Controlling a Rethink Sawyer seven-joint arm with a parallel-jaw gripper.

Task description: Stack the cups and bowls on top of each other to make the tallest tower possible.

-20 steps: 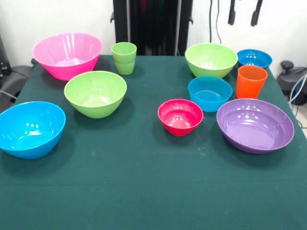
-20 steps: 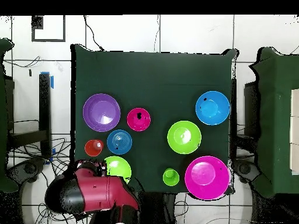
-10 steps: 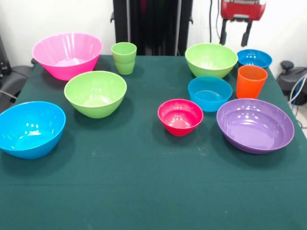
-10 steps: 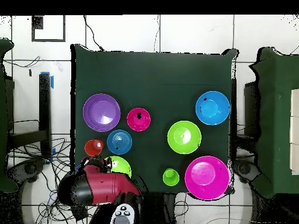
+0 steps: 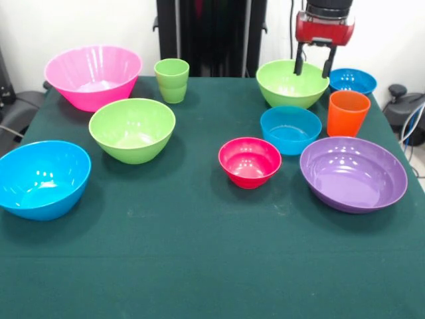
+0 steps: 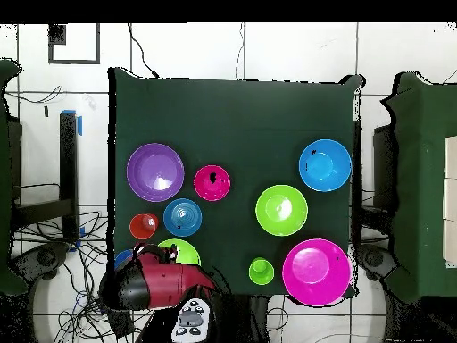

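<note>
My gripper (image 5: 312,67) is open and empty. It hangs over the back rim of the far lime green bowl (image 5: 292,83). Beside it in the front view are a small blue bowl (image 5: 352,81), the orange cup (image 5: 347,113), a mid blue bowl (image 5: 290,129), the purple bowl (image 5: 353,173) and the red-pink bowl (image 5: 250,161). On the left are the pink bowl (image 5: 93,76), the light green cup (image 5: 172,80), a second lime green bowl (image 5: 132,129) and a large blue bowl (image 5: 41,178). All stand apart and upright. In the overhead view the arm (image 6: 147,286) covers part of the lime bowl (image 6: 183,253).
The dark green table cloth (image 5: 199,266) covers the table. The black pedestal (image 5: 211,33) stands at the table's far side. Cables and dark gear lie beyond the right edge (image 5: 405,106).
The gripper has come down from the top edge and moved left in the front view, to hang over the far lime green bowl. The cups and bowls have not moved.
</note>
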